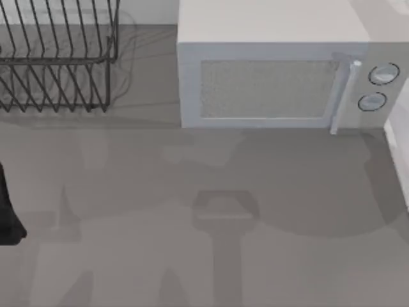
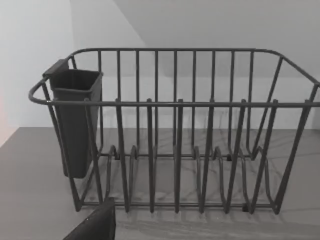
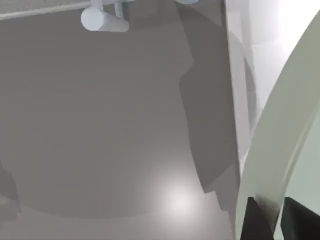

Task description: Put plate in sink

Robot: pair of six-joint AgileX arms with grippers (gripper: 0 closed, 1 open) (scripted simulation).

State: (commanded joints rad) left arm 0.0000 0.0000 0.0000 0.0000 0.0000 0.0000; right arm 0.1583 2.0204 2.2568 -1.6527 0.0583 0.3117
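Observation:
The plate [image 3: 280, 125] shows in the right wrist view as a pale, glossy curved rim rising close to the camera, with mint-green surface beside it. My right gripper [image 3: 274, 222] is shut on that rim, one dark finger on each side. Beyond the plate lies the sink's white rim [image 3: 235, 75], which the top view has at the counter's right edge [image 1: 399, 147]. My left arm [image 1: 9, 214] is parked at the counter's left edge. A dark part of my left gripper [image 2: 95, 225] pokes in low, facing the dish rack.
A black wire dish rack [image 1: 57, 57] with a dark utensil cup [image 2: 75, 120] stands at the back left. A white microwave [image 1: 275, 70] with a bar handle [image 3: 102, 19] fills the back middle and right. Grey counter [image 1: 211, 224] spreads in front.

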